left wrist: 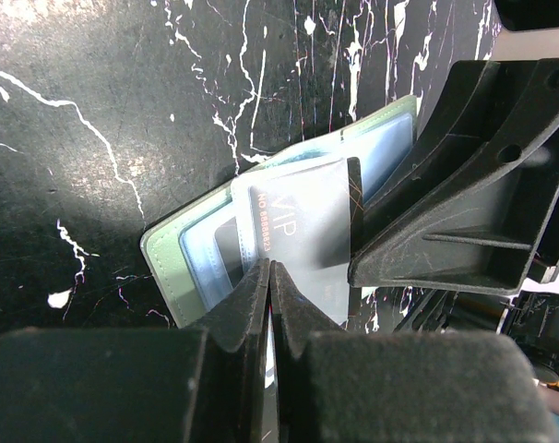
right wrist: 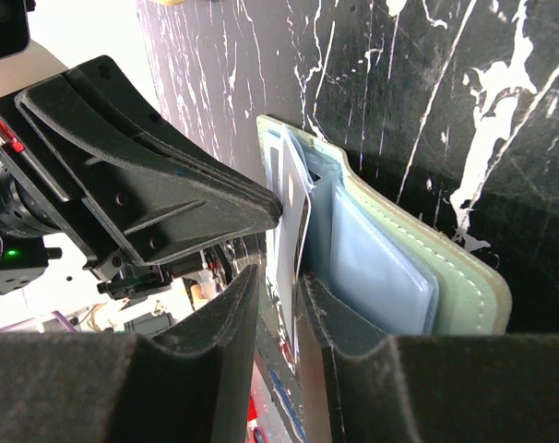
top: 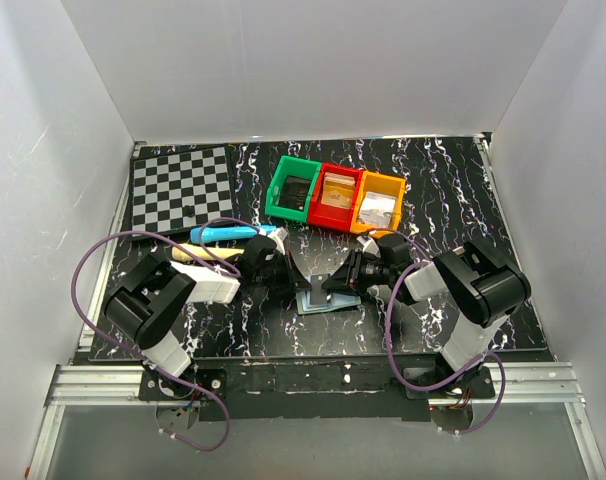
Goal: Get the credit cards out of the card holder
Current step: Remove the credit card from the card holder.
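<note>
The grey-green card holder (top: 323,303) lies open on the black marbled table between my two arms, and its pale-blue panels show in the left wrist view (left wrist: 183,258) and the right wrist view (right wrist: 390,268). A dark glossy credit card (left wrist: 303,231) marked VIP sticks out of it, raised off the panels. My left gripper (left wrist: 270,277) is shut on the card's near edge. My right gripper (right wrist: 281,295) comes from the opposite side. Its jaws stand a narrow gap apart, with the card's other end (right wrist: 289,198) edge-on between them. In the top view the grippers, left (top: 295,272) and right (top: 337,282), nearly touch.
A green bin (top: 295,188), a red bin (top: 335,195) and an orange bin (top: 377,205) stand in a row behind the holder. A checkerboard (top: 181,188) lies at the back left, with a blue tube (top: 228,232) in front of it. White walls close in three sides.
</note>
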Controlling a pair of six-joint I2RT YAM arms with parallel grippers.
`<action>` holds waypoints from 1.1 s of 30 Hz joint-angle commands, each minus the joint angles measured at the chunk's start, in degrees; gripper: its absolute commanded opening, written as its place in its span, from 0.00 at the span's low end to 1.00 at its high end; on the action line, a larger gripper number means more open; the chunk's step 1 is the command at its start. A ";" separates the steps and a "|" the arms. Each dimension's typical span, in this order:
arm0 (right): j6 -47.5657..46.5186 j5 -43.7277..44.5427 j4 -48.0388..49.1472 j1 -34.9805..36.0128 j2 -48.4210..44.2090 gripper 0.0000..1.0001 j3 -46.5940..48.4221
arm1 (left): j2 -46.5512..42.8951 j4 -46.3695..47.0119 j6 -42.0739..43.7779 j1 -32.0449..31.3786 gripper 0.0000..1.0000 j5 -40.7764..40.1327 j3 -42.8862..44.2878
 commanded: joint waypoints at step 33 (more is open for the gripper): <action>-6.47 -2.77 -4.87 -2.94 -8.01 0.20 -0.99 | 0.88 -13.80 1.17 -0.96 0.00 -5.82 -2.58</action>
